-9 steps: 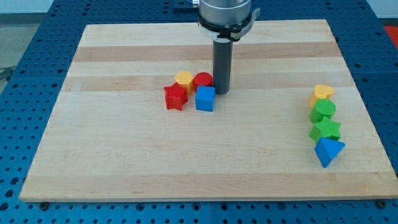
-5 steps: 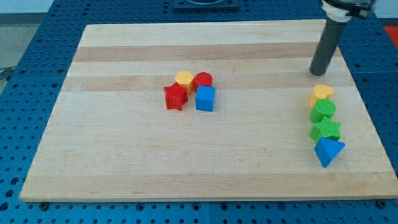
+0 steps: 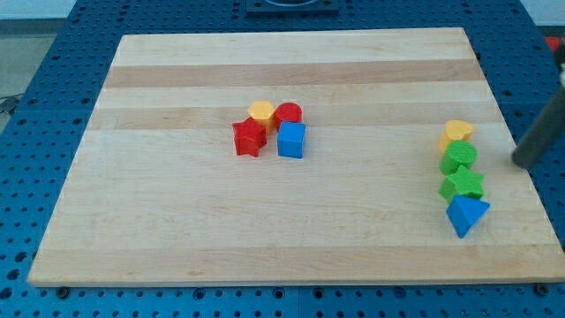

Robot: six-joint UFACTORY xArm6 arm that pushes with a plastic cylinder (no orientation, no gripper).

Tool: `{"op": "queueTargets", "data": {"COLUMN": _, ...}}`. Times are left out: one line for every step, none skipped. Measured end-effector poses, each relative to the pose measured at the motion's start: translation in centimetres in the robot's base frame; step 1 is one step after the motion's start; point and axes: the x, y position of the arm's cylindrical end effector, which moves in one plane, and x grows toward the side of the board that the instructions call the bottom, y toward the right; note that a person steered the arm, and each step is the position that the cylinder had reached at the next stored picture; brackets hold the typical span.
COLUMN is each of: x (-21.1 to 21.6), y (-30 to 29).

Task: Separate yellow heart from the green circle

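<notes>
On the pale wooden board (image 3: 177, 203), which lies on a blue perforated table (image 3: 35, 88), the yellow heart block (image 3: 456, 132) sits close to the board's right edge, a little above mid-height, at the top of a short column of four blocks. Directly below it, and touching it, is the green circle block (image 3: 459, 157); under that comes a green star block (image 3: 463, 184), and at the foot of the column a blue triangular block (image 3: 466, 215), each pressed against the one above. The straight dark rod enters from the view's right edge, slanted and blurred, and my tip (image 3: 518, 162) sits just past the board's right edge, to the right of the green circle and well clear of it, touching none of the blocks. The arm carries no pincer, so there is nothing released, clenched or grasping to report; the rod ends bare. Near the middle of the board, somewhat towards its top edge, a second cluster is packed tight: a yellow hexagonal block (image 3: 260, 112) and a red round block (image 3: 289, 114) side by side, with a red star block (image 3: 249, 138) and a blue cube block (image 3: 291, 140) just beneath them.
</notes>
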Motion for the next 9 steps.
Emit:
{"op": "queueTargets", "data": {"x": -1.8, "y": -4.9}}
{"op": "queueTargets", "data": {"x": -2.7, "y": -9.8}}
{"op": "queueTargets", "data": {"x": -2.7, "y": -10.5}}
{"op": "queueTargets", "data": {"x": -3.1, "y": -4.6}}
{"op": "queueTargets", "data": {"x": -3.8, "y": -1.8}}
{"op": "queueTargets", "data": {"x": -3.9, "y": -1.9}}
{"op": "queueTargets", "data": {"x": -6.9, "y": -4.2}}
{"op": "queueTargets", "data": {"x": -7.2, "y": -5.0}}
{"op": "queueTargets", "data": {"x": -6.5, "y": -8.2}}
